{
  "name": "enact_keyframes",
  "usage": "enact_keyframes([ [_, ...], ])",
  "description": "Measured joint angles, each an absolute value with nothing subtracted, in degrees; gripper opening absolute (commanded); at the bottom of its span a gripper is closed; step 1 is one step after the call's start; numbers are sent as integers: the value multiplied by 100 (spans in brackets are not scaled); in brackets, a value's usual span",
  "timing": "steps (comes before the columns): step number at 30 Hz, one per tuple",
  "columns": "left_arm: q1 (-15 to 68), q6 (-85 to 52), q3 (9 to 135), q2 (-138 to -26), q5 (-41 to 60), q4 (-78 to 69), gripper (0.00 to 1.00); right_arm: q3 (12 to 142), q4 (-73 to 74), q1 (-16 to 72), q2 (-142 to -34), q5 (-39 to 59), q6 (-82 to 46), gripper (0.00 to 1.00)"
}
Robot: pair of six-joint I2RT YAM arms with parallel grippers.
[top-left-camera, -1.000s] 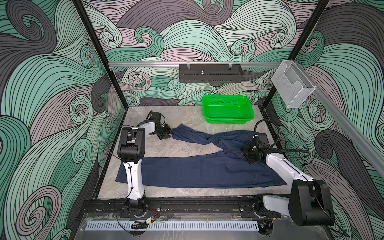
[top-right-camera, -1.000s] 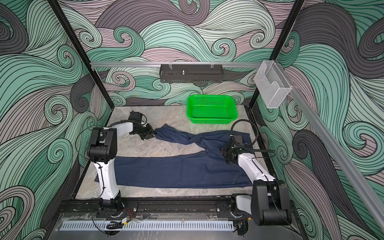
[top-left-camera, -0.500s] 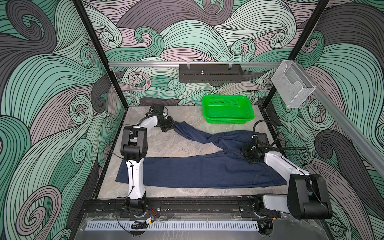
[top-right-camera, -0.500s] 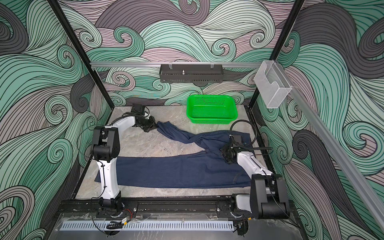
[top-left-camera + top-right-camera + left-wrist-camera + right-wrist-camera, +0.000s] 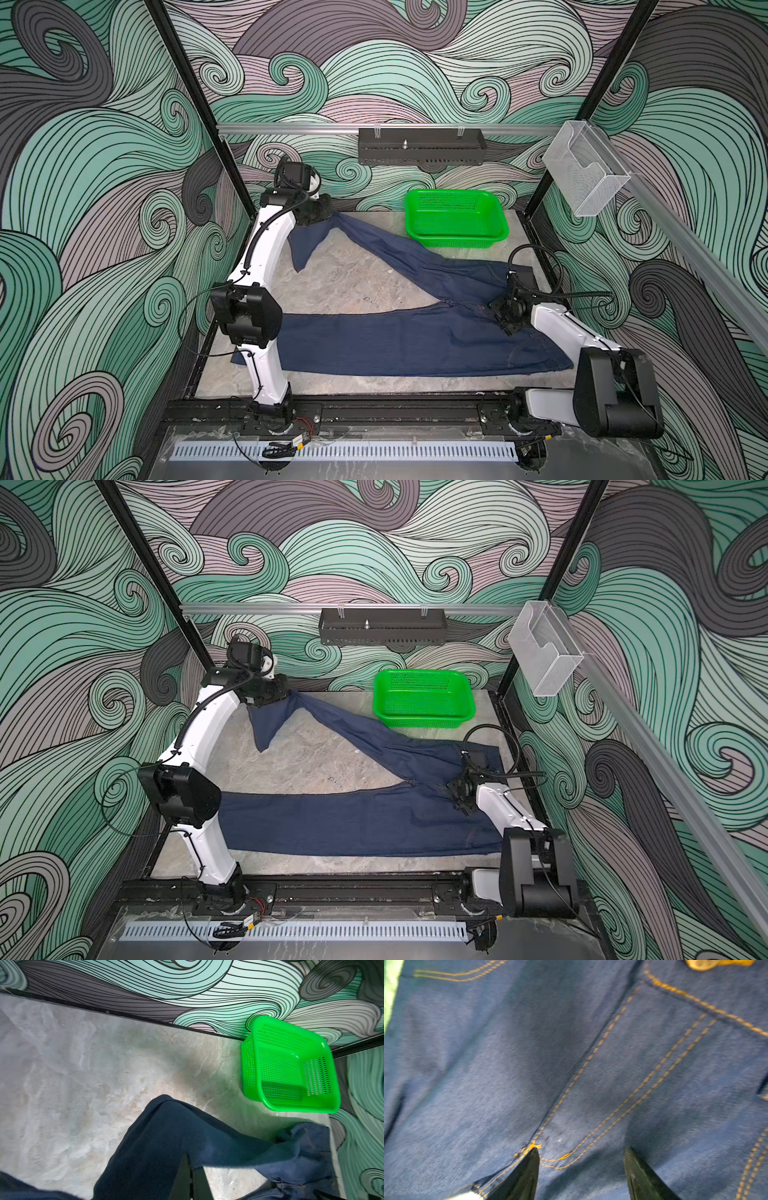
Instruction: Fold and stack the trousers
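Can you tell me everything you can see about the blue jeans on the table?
The jeans are dark navy denim with orange-tan stitching. They lie spread on the marble-look table, waist toward the right. The near leg lies flat along the front. The far leg stretches to the back left, where the left gripper is shut on its hem and holds it up, one corner hanging down. The right gripper, jaws apart, is at the crotch seam.

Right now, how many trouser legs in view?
2. The near leg lies flat along the front edge. The far leg runs diagonally to the back left, its end lifted in the shut left gripper. None hidden.
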State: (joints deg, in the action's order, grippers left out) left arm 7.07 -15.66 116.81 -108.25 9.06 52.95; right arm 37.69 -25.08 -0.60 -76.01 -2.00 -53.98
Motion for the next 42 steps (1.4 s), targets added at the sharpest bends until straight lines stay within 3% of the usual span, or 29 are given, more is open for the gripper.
enact_keyframes([
  [16, 954, -637, 12803, -11644, -537, 7216, 0, 3800, -2720, -73, -7859, -425, -5236, 66],
  [29, 1072, -558, 14814, -14191, -961, 7994, 1, 4112, -2840, -95, -7843, -408, -5133, 66],
  [31, 1070, -556, 15080, -14435, -1059, 8042, 14, 4163, -2858, -95, -7837, -408, -5122, 66],
  [36, 1039, -716, 15367, -14484, -1409, 8082, 59, 4248, -2880, -95, -7835, -388, -5118, 66],
  [42, 834, -1135, 14350, -13506, -1761, 7985, 74, 4276, -2974, -93, -7832, -257, -5122, 66],
])
